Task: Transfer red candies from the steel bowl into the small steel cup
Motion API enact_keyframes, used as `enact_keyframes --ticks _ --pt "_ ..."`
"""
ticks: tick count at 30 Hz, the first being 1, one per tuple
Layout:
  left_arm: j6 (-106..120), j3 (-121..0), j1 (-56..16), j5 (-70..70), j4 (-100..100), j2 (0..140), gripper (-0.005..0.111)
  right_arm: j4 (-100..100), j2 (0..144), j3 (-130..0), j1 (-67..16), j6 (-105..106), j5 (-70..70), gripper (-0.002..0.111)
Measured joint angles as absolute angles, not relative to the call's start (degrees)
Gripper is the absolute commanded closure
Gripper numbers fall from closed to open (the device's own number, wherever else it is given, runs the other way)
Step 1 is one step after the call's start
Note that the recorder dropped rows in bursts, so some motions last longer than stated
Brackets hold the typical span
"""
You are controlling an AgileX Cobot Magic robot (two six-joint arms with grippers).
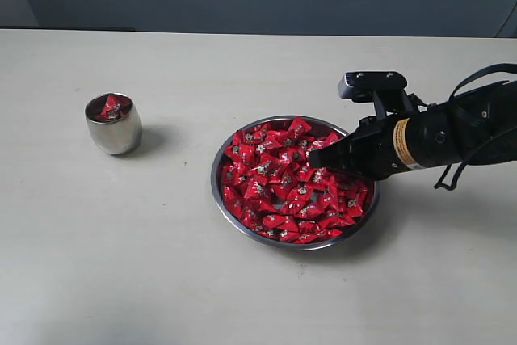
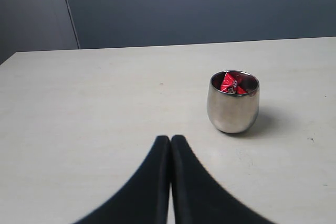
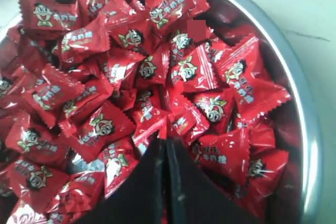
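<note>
From outside, we see the steel bowl [image 1: 216, 177] right of centre on the table [image 1: 121, 264], heaped with glossy red candies [image 1: 279, 187]. The right gripper [image 1: 312, 159] is low over them, jaws pressed together. The small steel cup [image 1: 114, 131] stands well apart to the left, with candy inside.

Only the left wrist view shows the left gripper [image 2: 170, 141], closed and empty, well away from the cup.

The right wrist view adds printed cartoon faces on the wrappers.

on the desk [image 1: 161, 264] the steel bowl [image 1: 216, 169] lies right of centre, with the small steel cup [image 1: 114, 128] well apart to its left and slightly farther back. the red candies [image 1: 283, 191] fill the bowl; some lie in the cup. the right hand [image 1: 311, 157] reaches in from the right, over the heap.
</note>
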State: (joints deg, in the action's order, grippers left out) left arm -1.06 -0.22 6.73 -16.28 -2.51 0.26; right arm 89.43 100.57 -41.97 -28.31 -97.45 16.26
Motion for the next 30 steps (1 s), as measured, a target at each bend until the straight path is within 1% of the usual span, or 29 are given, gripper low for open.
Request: enact_keyframes --ticks 28,29,30 --pt "-1.06 -0.22 6.73 -16.28 -2.51 0.26 0.106 89.43 102.52 -42.89 -28.31 -97.54 16.84 0.109" --pt "-1.06 -0.22 6.73 -16.28 -2.51 0.26 0.106 89.84 102.52 -42.89 -28.31 -97.54 16.84 0.108" --pt "-1.06 -0.22 6.73 -16.28 -2.51 0.26 0.106 90.05 102.73 -42.92 -28.31 -97.54 16.84 0.104"
